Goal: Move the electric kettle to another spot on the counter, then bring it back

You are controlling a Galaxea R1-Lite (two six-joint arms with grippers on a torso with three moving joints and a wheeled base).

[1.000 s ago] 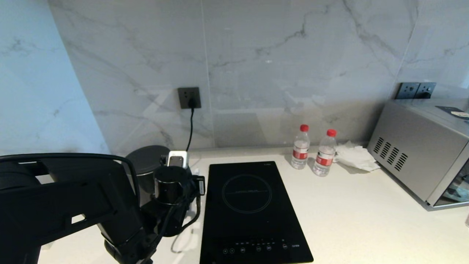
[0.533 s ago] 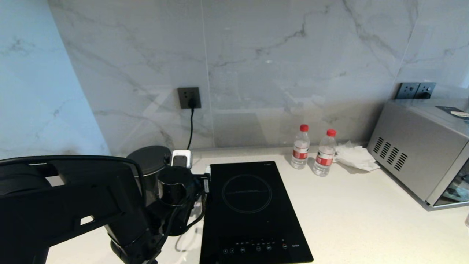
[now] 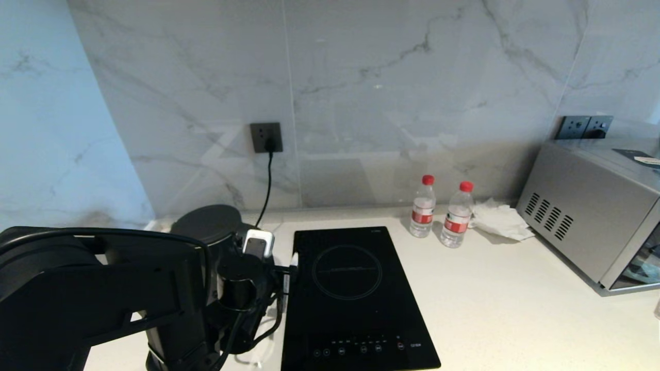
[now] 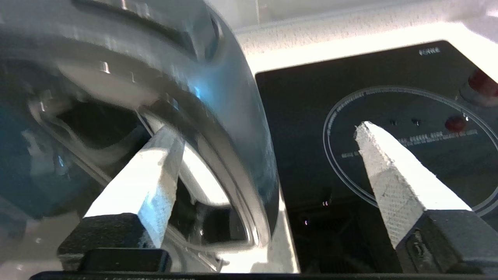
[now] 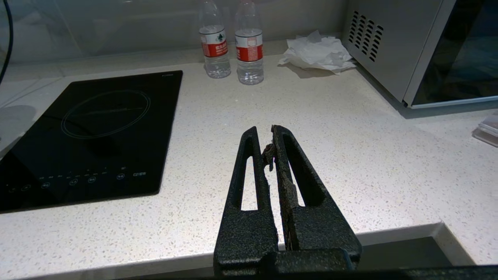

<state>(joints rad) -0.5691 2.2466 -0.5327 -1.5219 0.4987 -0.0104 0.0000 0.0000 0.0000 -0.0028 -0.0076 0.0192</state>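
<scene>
White counter [image 5: 350, 128]; hob [image 5: 89, 132] marked "C21EW"; red-labelled bottles [image 5: 232, 42].

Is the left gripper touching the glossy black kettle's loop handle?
Cannot tell. In the left wrist view the open left gripper straddles the blurred handle.

On your left, the electric kettle [image 3: 209, 232] stands on the counter [image 3: 515, 319], just left of the hob [image 3: 356, 299], below the wall socket [image 3: 266, 137]. Behind the hob's right corner, 2 bottles [image 3: 423, 214] stand side by side near the wall, a crumpled tissue [image 3: 502, 220] to their right, then the microwave [image 3: 593, 211] at the far right.
</scene>
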